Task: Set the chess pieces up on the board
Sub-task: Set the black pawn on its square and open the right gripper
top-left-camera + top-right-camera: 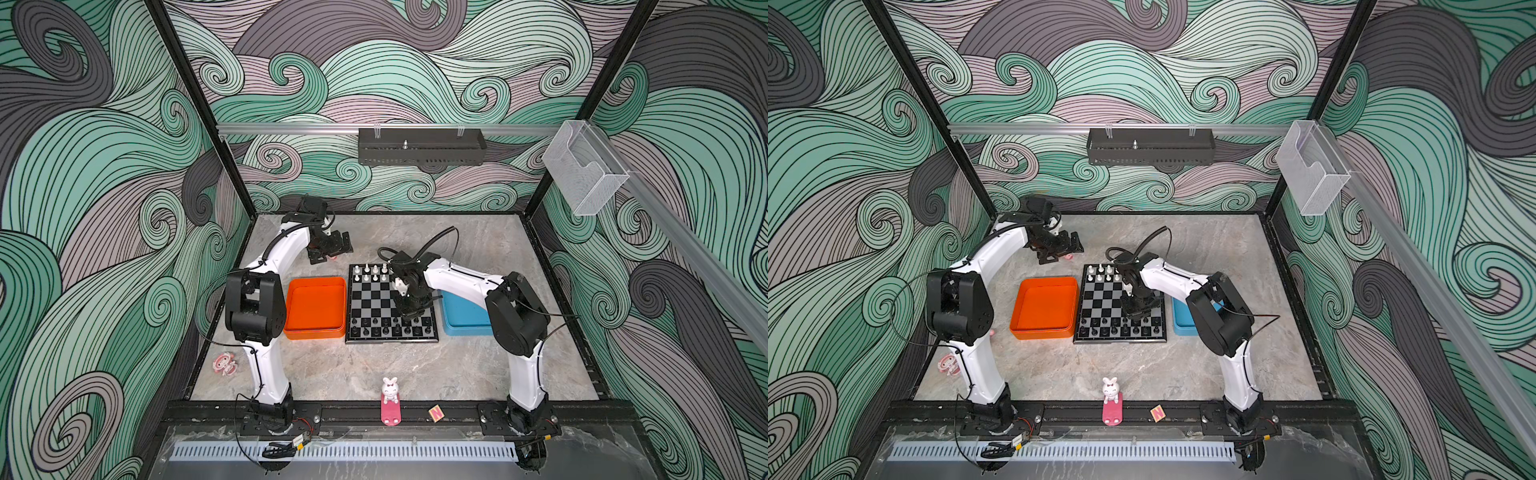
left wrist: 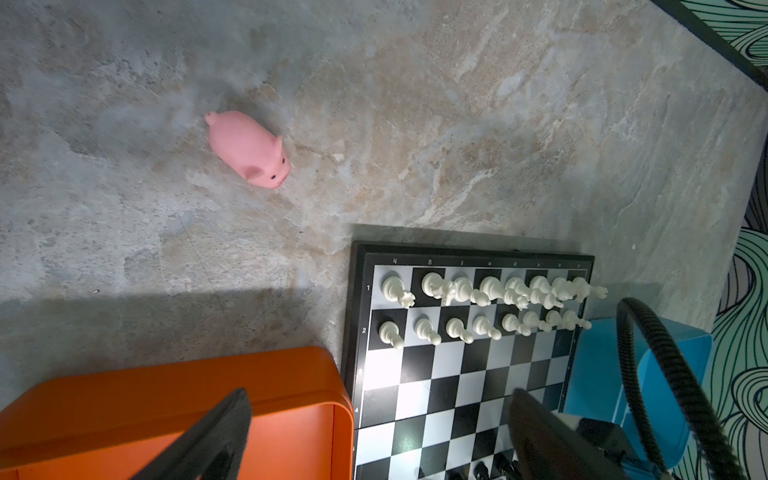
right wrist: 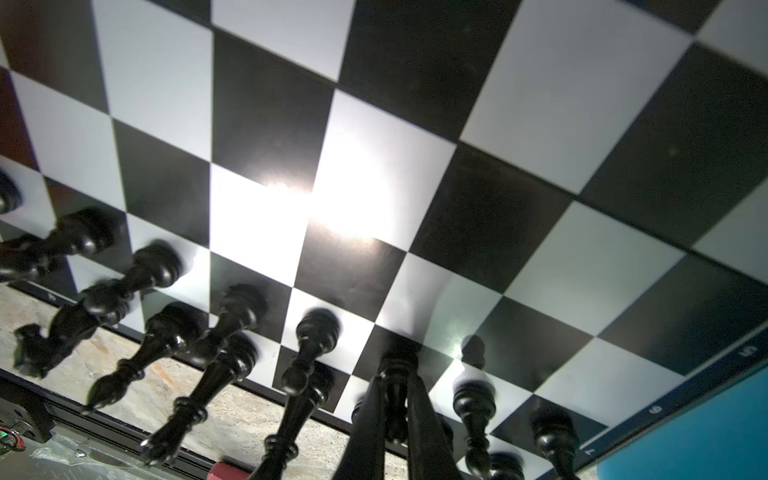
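The board (image 1: 390, 340) (image 1: 1119, 340) lies mid-table between two trays. White chess pieces (image 1: 371, 272) (image 2: 490, 291) fill its two far rows. Black chess pieces (image 1: 382, 328) (image 3: 153, 266) stand in its two near rows. My right gripper (image 1: 405, 316) (image 1: 1135, 316) (image 3: 395, 376) points down over the near right part of the board (image 3: 270, 104). It is shut on a black chess piece (image 3: 395, 357) whose base is down at a dark square. My left gripper (image 1: 332, 249) (image 2: 384, 419) hangs open and empty above the table beyond the orange tray.
An orange tray (image 1: 316, 279) (image 2: 166, 374) sits left of the board and a blue tray (image 1: 461, 330) (image 2: 598, 374) sits right of it. A pink pig toy (image 2: 249, 149) lies under the left gripper. At the front are a white bunny (image 1: 390, 390), an N block (image 1: 435, 413) and a pink figurine (image 1: 224, 365).
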You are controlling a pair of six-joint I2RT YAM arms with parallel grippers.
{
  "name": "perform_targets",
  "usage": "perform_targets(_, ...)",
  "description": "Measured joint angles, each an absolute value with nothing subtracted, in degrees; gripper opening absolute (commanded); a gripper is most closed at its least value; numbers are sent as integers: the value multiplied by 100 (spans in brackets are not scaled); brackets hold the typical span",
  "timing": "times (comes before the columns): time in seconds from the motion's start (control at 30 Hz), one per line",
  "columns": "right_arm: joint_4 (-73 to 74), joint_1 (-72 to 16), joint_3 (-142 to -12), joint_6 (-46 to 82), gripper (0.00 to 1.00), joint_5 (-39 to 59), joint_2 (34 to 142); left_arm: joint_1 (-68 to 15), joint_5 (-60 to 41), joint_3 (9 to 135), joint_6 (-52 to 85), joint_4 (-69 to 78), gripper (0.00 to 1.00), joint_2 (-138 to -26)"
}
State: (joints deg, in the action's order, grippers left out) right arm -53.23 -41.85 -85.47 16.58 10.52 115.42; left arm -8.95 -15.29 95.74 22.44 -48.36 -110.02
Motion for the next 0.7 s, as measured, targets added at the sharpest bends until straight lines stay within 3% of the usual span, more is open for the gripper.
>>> perform_targets(0.7, -5341, -4185, -8615, 1660, 13, 989, 11542, -895, -1529, 9574, 2244, -4836, 99, -11002)
